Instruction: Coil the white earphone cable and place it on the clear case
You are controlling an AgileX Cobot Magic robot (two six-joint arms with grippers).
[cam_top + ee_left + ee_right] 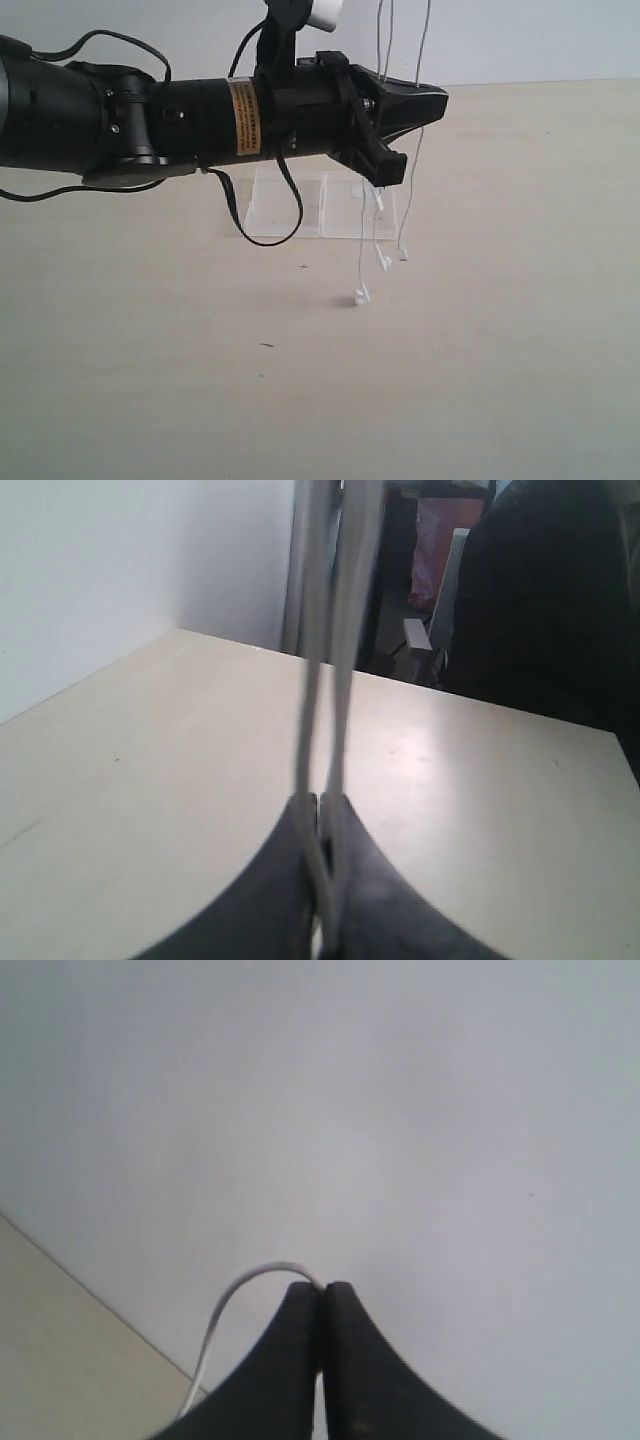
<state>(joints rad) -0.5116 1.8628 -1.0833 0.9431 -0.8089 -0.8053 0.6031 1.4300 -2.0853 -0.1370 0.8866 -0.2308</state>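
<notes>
Above beige table [480, 380] (white wall [400, 1110] behind), left hand [321, 802] and right hand [322, 1286] pinch the earphone cable [350, 630].

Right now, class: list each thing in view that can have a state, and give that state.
Cable, uncoiled, hanging in strands, ends dangling near the table.
Case, lying flat on the table.
Left fingers, shut on the cable.
Right fingers, shut on the cable.
</notes>
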